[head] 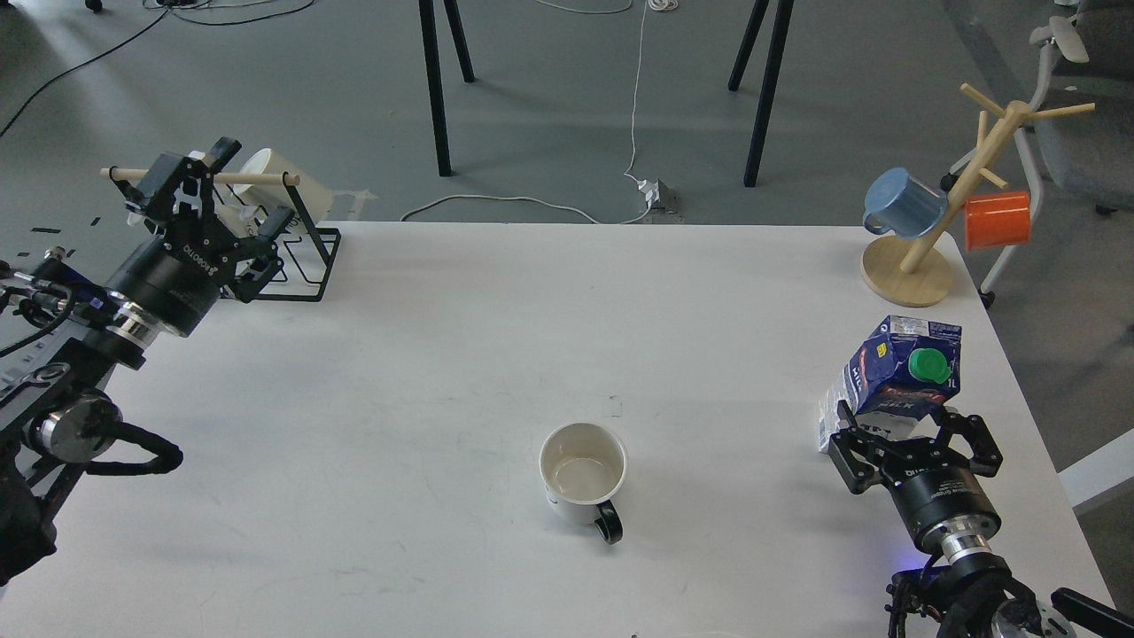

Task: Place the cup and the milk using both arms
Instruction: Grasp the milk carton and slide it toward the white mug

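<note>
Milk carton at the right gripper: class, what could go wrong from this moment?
1. The milk carton leans in the right gripper, so it may tip when set down.
2. The left gripper sits among the wire rack and could snag it.
3. The cup stands untouched.

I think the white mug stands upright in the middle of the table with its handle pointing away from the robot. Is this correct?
Not quite. The head view shows the white mug upright in the middle of the table, but its black handle points toward the robot, at the near side.
</note>
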### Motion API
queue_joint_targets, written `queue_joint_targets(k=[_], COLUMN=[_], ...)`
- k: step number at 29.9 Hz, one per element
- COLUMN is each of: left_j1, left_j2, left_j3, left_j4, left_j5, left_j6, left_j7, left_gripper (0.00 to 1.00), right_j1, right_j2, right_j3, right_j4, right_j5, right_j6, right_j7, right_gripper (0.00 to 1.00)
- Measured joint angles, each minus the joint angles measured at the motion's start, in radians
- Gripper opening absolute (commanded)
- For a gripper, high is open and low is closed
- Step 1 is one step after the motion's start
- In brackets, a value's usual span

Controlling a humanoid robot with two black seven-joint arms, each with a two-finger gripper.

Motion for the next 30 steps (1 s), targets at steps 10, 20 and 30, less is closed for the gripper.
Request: queue_joint_targets(k=[10, 20, 30], left_j1=[0.000, 0.000, 0.000], left_j2=[-0.001, -0.001, 0.000], left_j3=[0.000, 0.000, 0.001], left_j4=[0.007, 0.008, 0.024], left_j5=[0.000, 0.000, 0.000], left_j6=[0.000, 0.000, 0.000], left_j7=[0.000, 0.000, 0.000], left_gripper=[0.99, 0.99, 0.99], right_j1=[0.007, 0.001, -0.006], right_j2=[0.032, 0.037, 0.035], right_j3=[0.024, 0.019, 0.010], right_j4=[-0.025, -0.025, -0.020], right_j5=[0.000, -0.001, -0.018], right_j6=[0.000, 0.000, 0.000], right_j7=[0.000, 0.002, 0.002], right_gripper=[0.95, 0.30, 0.22])
